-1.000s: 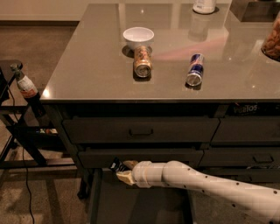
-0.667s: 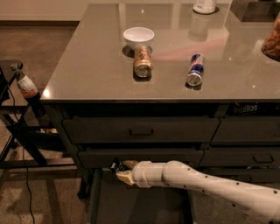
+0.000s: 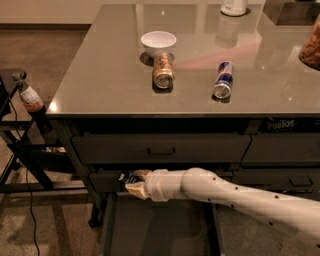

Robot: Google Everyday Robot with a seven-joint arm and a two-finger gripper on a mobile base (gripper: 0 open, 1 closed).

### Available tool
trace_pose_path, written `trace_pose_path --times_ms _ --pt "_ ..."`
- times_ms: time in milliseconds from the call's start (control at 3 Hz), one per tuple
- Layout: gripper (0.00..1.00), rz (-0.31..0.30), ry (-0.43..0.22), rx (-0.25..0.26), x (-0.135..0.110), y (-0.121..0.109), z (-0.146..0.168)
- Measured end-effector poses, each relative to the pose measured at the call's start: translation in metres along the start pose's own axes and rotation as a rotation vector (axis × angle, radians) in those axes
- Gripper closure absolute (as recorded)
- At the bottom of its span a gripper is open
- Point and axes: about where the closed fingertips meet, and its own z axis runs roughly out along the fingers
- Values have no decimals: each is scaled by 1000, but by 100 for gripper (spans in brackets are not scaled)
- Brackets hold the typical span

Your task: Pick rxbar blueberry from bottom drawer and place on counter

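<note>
My gripper [image 3: 131, 181] is at the end of the white arm [image 3: 225, 192] that reaches in from the lower right. It is just above the back left part of the open bottom drawer [image 3: 160, 227], in front of the middle drawer's front. Its tan fingers [image 3: 136, 189] are shut on a small dark bar with white lettering, the rxbar blueberry [image 3: 124, 176], which sticks out to the left and is held clear of the drawer floor. The counter [image 3: 100, 80] lies above, wide, glossy and grey-brown.
On the counter are a white bowl [image 3: 158, 41], a brown can [image 3: 163, 71] on its side, a blue-silver can [image 3: 223, 80] on its side, a white container [image 3: 234, 6] and a jar of brown snacks. A black stand with a bottle [image 3: 30, 97] is at the left.
</note>
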Motion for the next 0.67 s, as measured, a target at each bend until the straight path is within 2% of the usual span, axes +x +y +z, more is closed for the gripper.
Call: trace_pose_path --times_ms 667 --pt "100 -92 15 -16 -65 18 -28"
